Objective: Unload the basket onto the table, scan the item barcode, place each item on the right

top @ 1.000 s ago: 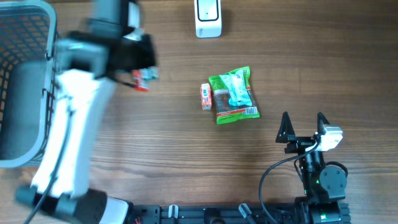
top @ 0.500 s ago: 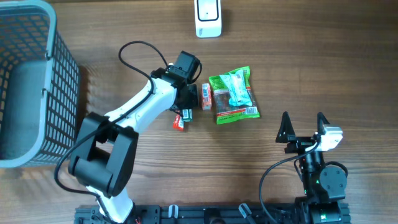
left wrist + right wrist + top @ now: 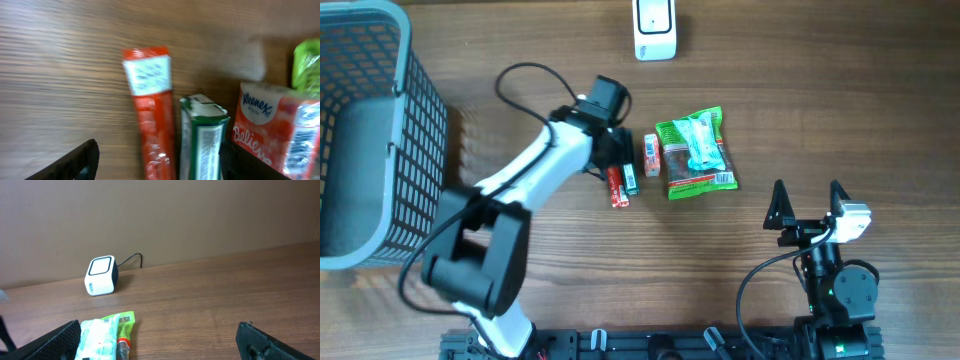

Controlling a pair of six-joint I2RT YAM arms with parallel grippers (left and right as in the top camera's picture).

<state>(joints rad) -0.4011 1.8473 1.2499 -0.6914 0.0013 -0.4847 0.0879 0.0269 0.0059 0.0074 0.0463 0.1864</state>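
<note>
Our left gripper (image 3: 617, 160) has swung in and spread wide, gripping nothing. One red stick pack (image 3: 150, 115) lies between its fingers, one green pack (image 3: 202, 135) just beside. Our right gripper (image 3: 808, 187) gapes empty.

The snack packet (image 3: 695, 152) is lying near the middle of the worktop (image 3: 840, 100). Just beside its left edge the tissue pack (image 3: 651, 155) is sitting. Further left, the small carton (image 3: 631, 178) and the slim tube (image 3: 617, 186) are lying side by side, with the tube outermost. The scanner (image 3: 655, 30) is standing behind the packet, slightly left, and the basket (image 3: 420, 130) is sitting far to its left.
</note>
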